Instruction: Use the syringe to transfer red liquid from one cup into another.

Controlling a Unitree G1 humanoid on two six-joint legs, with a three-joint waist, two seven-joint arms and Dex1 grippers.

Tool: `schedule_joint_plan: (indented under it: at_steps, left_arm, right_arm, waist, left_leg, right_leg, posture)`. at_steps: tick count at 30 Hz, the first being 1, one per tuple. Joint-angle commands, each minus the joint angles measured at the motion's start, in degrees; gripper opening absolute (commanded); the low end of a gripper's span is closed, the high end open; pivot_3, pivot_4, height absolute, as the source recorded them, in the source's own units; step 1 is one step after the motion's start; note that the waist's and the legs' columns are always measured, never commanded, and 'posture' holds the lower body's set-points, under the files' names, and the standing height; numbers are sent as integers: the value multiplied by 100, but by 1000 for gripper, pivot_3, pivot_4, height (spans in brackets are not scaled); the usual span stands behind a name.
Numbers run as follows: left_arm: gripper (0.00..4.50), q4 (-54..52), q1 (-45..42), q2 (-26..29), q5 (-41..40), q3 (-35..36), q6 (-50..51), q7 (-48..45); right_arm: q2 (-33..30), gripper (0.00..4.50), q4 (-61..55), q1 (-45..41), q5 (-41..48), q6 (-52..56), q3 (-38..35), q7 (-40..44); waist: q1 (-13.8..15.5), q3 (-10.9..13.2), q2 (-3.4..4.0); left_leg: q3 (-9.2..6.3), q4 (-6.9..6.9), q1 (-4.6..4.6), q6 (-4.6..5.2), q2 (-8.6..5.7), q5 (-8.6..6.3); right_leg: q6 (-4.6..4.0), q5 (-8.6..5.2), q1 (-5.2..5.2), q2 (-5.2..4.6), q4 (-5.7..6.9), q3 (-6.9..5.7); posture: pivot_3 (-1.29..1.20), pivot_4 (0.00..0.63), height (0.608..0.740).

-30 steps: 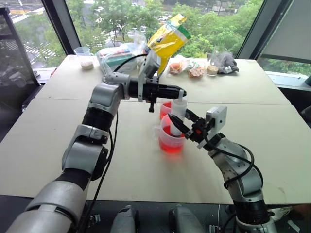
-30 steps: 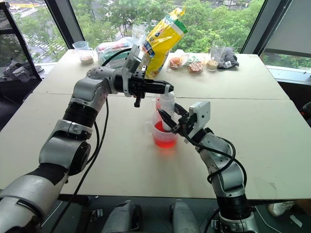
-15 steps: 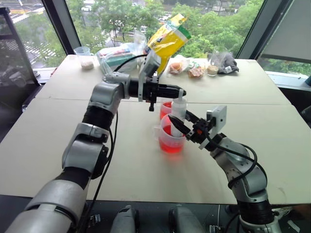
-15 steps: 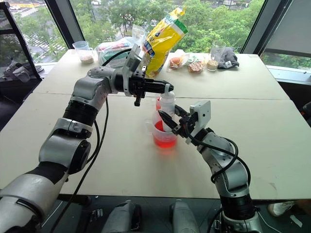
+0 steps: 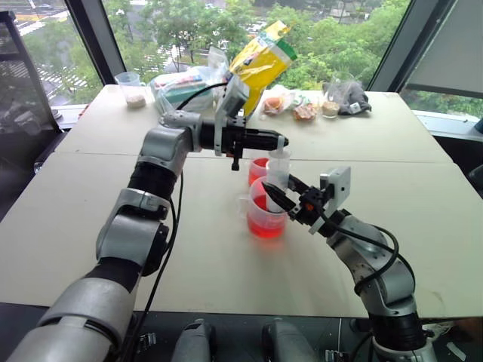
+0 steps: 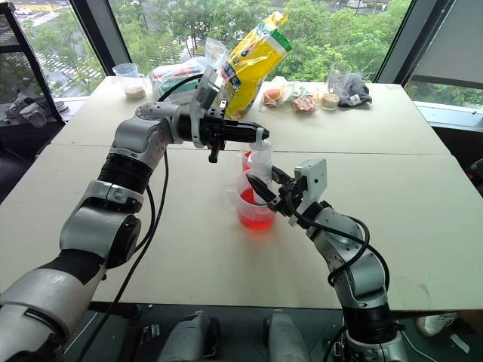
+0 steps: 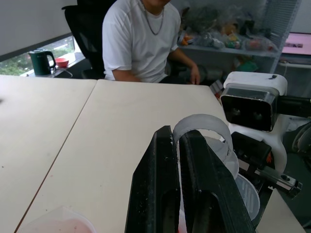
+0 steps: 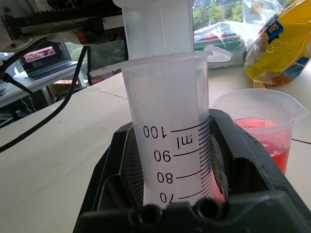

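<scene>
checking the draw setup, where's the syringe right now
In the head views, the syringe stands upright mid-table in the measuring cup of red liquid, barrel clamped by the right gripper, plunger top pinched by the left gripper.

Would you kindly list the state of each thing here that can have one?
syringe: upright over the near cup, plunger raised.
left gripper: shut on the plunger top.
right gripper: shut on the syringe barrel.
near cup: part full of red liquid.
far cup: part full of red liquid.
yellow bag: leaning upright.
</scene>
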Motion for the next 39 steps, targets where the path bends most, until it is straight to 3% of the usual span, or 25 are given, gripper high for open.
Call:
schedule_joint_plan:
  at_steps: [1,15,18,25,39]
  left_arm:
    - [19,-183,-429,105,-147,451,-207,313]
    - [19,-346,-295,109,-165,377,-38,222]
    - [893,-420,-200,121,-164,298,75,144]
    - [4334,-477,178,224,12,141,94,101]
    - [4434,-523,649,978,193,304,210,245]
  right_arm:
    - [-57,1529,-47,107,34,128,384,232]
    - [-88,1529,-176,-114,75,200,233,179]
    - [-100,1529,-266,-271,137,253,122,124]
    - [-195,1529,-529,-724,395,498,-283,-54]
    - [-264,1529,-875,-936,1137,1084,-752,-303]
  waist:
    - [-1,0,0]
    - [0,0,0]
    - [-6,0,0]
    - [-3,0,0]
    - [-4,3,-2]
  left_leg:
    - [0,0,0,0,0,0]
    - [0,0,0,0,0,0]
    - [0,0,0,0,0,0]
    - [-1,0,0,0,1,0]
    - [0,-2,-1,0,3,0]
  right_leg:
    - [0,0,0,0,0,0]
    - [0,0,0,0,0,0]
    - [0,0,0,0,0,0]
    - [0,0,-2,0,1,0]
    - [0,0,-5,0,3,-1]
  posture:
    - [0,150,740]
    - [0,150,740]
    - [0,150,740]
    - [0,150,740]
    - [0,150,740]
